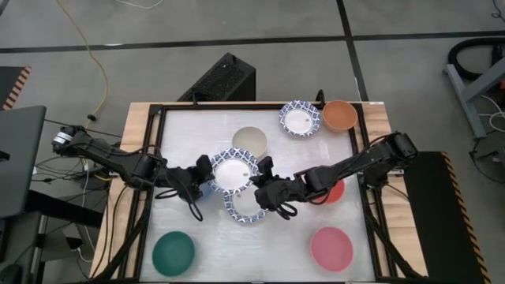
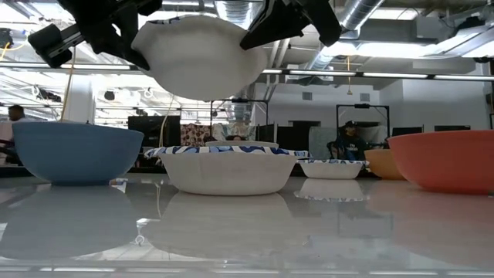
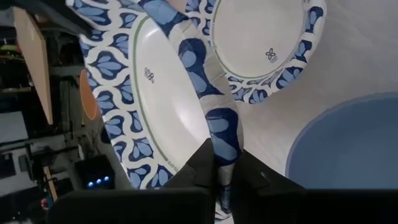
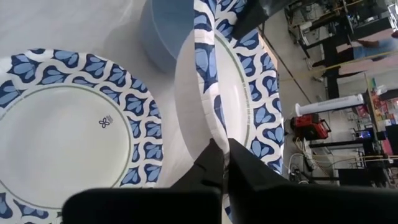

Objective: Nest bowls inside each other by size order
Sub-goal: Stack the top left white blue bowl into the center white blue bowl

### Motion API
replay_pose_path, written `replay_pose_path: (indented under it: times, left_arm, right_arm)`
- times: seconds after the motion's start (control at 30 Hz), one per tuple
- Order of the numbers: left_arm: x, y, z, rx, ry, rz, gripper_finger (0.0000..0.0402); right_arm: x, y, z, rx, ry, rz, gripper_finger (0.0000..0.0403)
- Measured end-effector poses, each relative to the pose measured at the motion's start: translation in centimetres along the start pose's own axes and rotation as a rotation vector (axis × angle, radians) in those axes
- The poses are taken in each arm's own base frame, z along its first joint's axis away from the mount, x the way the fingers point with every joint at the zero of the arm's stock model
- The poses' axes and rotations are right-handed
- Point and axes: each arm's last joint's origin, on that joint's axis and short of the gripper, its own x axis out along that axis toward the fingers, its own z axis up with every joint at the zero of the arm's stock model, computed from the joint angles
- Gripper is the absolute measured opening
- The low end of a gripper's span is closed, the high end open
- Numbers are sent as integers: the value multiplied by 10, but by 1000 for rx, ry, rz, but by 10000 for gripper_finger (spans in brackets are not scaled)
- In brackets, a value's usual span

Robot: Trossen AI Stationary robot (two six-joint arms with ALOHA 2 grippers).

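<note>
Right now both arms share one load: a blue-and-white patterned bowl (image 1: 233,172) hangs in the air near the middle of the table (image 1: 189,126). The left pincer (image 1: 207,175) is closed on its rim from one side, and the right pincer (image 1: 261,174) is pinched on the rim from the opposite side. In the low view the held bowl sits clearly above a second patterned bowl (image 1: 246,207), which rests on the table just beneath and slightly toward the front.

As for progress, hardly anything looks nested yet. A third patterned bowl (image 1: 301,118) sits near the far edge, just beside the orange bowl (image 1: 340,115). The cream bowl (image 1: 250,141) stands alone behind the lifted one. The green bowl (image 1: 173,253) and pink bowl (image 1: 331,248) are well apart at the front corners. The red bowl (image 1: 334,192) is mostly hidden under the right arm, and the slate-blue bowl (image 2: 75,158) lies largely under the left arm.

My guess is the lifted bowl is meant to settle into the one below, making the first stack; all the other bowls would remain to be gathered.
</note>
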Motion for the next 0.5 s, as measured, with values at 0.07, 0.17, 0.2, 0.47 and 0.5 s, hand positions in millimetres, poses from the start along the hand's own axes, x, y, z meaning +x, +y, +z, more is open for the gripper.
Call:
replay_pose_path:
  times: [0.07,0.17,0.2,0.47,0.5]
  left_arm:
    - [0,0,0,-33,15,10,23]
    - [0,0,-1,-79,19,13,46]
    - [0,1,-1,-91,18,14,54]
    - [0,1,-2,-137,53,39,127]
    - [0,1,-2,-143,69,51,135]
  right_arm:
    - [0,0,0,14,0,0,16]
    - [0,0,0,45,-3,-1,14]
    - [0,0,0,52,-4,-2,14]
    - [0,2,-5,108,61,-13,13]
    - [0,3,-7,115,75,-12,13]
